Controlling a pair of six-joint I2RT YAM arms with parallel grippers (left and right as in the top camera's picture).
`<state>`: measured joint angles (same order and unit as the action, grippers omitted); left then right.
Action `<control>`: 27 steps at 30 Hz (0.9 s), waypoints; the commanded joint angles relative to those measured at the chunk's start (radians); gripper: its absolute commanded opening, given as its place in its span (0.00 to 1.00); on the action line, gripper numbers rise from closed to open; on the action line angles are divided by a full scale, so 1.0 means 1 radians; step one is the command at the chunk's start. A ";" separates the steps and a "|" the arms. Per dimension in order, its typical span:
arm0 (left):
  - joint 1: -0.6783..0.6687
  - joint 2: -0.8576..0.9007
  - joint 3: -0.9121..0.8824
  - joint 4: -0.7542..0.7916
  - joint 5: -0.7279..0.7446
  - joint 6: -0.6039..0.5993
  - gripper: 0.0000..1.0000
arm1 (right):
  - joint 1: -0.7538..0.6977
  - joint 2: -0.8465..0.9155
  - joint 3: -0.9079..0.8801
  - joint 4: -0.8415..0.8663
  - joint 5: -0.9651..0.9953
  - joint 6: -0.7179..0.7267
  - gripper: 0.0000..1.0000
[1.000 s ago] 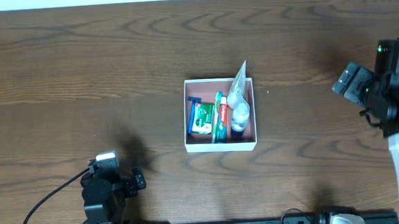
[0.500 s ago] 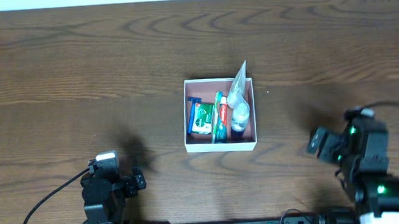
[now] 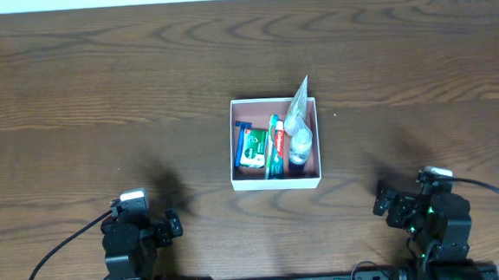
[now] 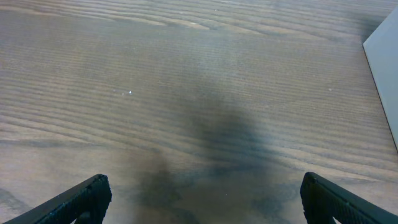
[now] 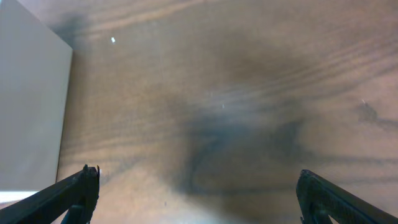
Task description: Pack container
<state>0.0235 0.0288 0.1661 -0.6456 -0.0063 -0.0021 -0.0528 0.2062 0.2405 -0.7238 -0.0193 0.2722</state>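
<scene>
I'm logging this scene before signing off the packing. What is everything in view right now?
container: one, white walls, pink inside, table centre
razor: one, blue, leftmost in the container
packet: one, green, beside the razor
toothpaste tube: one, red and green, middle
clear bag: one, transparent, right side, tip above the rim
bottle: one, clear with a dark end, right side
table: one, dark brown wood
left hand: one, black, open, near edge
right hand: one, black, open, near edge
</scene>
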 commanded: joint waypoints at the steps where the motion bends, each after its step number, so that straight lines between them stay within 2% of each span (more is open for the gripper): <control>1: 0.004 -0.003 -0.012 -0.001 -0.001 0.006 0.98 | 0.008 -0.059 -0.053 0.036 -0.007 -0.023 0.99; 6: 0.004 -0.003 -0.012 -0.002 -0.001 0.005 0.98 | 0.007 -0.103 -0.087 0.086 0.003 -0.023 0.99; 27: 0.004 -0.003 -0.012 -0.001 -0.001 0.005 0.98 | 0.007 -0.102 -0.087 0.081 0.004 -0.023 0.99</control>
<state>0.0235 0.0292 0.1661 -0.6460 -0.0063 -0.0021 -0.0528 0.1127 0.1570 -0.6426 -0.0193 0.2657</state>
